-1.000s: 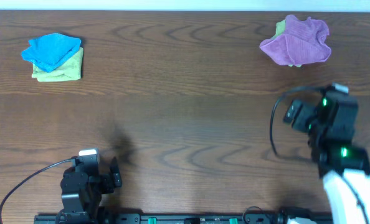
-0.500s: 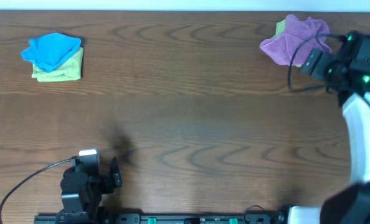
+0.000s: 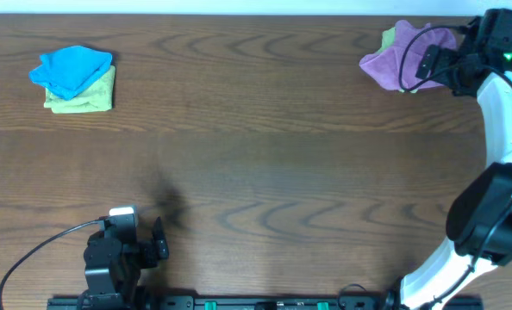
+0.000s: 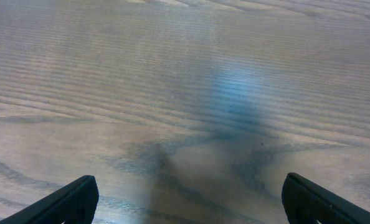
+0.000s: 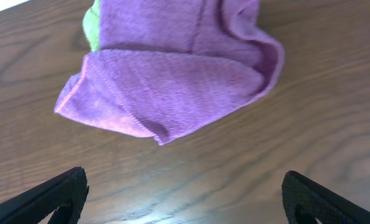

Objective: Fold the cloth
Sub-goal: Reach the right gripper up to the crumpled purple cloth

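Note:
The purple cloth [image 3: 400, 57] lies crumpled at the far right of the table, on top of a yellow-green cloth [image 3: 390, 38]. In the right wrist view the purple cloth [image 5: 172, 74] fills the upper middle, with the green cloth [image 5: 91, 28] peeking out at its upper left. My right gripper [image 5: 184, 202] is open and empty, over bare wood just short of the cloth; overhead it is at the cloth's right side [image 3: 450, 67]. My left gripper [image 4: 185, 202] is open and empty over bare wood at the front left [image 3: 159, 241].
A bright blue cloth [image 3: 70, 69] lies on a yellow-green cloth [image 3: 90, 96] at the far left. The right arm's black cable [image 3: 404, 53] loops over the purple cloth. The table's far edge [image 3: 239, 15] runs close behind both piles.
My right arm has swung from the front right up to the far right, beside the purple cloth. The left arm and the cloths have not moved.

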You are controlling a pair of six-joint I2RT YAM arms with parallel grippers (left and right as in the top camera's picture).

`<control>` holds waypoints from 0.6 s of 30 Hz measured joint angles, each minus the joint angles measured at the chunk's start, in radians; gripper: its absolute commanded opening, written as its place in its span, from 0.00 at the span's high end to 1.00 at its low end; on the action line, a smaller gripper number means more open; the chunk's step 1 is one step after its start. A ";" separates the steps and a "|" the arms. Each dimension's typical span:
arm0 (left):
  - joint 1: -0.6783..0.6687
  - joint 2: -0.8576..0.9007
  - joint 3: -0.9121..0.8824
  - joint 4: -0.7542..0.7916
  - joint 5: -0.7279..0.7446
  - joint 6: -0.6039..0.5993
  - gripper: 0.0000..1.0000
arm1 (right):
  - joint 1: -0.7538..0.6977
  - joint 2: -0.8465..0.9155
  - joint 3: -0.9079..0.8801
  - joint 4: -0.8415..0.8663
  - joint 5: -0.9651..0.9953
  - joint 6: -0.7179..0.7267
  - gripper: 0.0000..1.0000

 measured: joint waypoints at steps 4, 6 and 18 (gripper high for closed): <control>0.000 0.000 0.000 0.000 0.000 0.000 0.05 | 0.000 0.010 0.000 0.022 -0.032 -0.004 0.01; 0.000 0.000 0.000 0.000 0.000 0.000 0.05 | 0.000 0.010 0.001 0.024 -0.039 -0.004 0.01; 0.000 0.000 0.000 0.000 0.000 0.000 0.05 | 0.000 0.074 0.003 0.261 -0.059 0.068 0.01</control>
